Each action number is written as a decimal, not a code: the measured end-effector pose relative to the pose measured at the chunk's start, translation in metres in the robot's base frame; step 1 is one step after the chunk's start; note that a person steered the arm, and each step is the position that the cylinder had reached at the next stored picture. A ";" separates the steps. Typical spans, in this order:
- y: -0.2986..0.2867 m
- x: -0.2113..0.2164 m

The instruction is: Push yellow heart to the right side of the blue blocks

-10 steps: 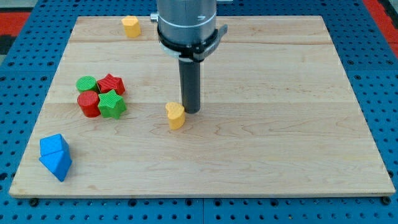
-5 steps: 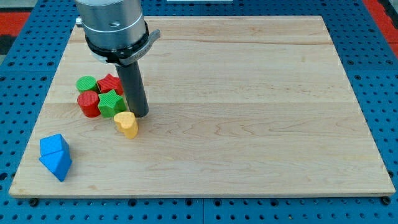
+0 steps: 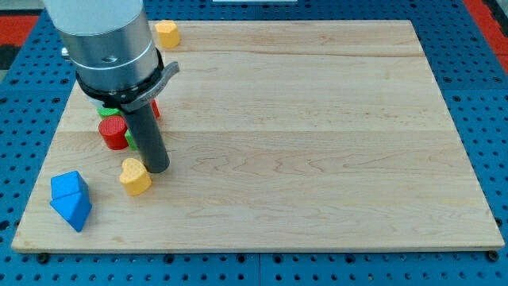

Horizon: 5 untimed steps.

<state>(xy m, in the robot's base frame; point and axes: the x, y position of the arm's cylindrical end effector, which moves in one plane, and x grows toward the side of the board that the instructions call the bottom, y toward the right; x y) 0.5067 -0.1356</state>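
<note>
Jaws are absent on this arm; its tip (image 3: 157,169) grips nothing, touching the yellow heart's (image 3: 135,175) upper right to shove it leftward across the worktop (image 3: 317,159), near the blue blocks (image 3: 71,199).

A broad grey cylindrical arm housing, ringed by a black collar, narrows to a straight dark rod ending in my tip (image 3: 157,169).

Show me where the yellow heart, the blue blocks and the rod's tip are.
yellow heart (image 3: 135,175), camera view, on its top face.
blue blocks (image 3: 71,199), camera view, where the two meet.
my tip (image 3: 158,169), camera view, the rod's very end.
</note>
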 end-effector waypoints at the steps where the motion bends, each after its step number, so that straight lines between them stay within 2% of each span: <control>1: 0.000 0.011; 3: -0.006 0.031; 5: -0.033 0.031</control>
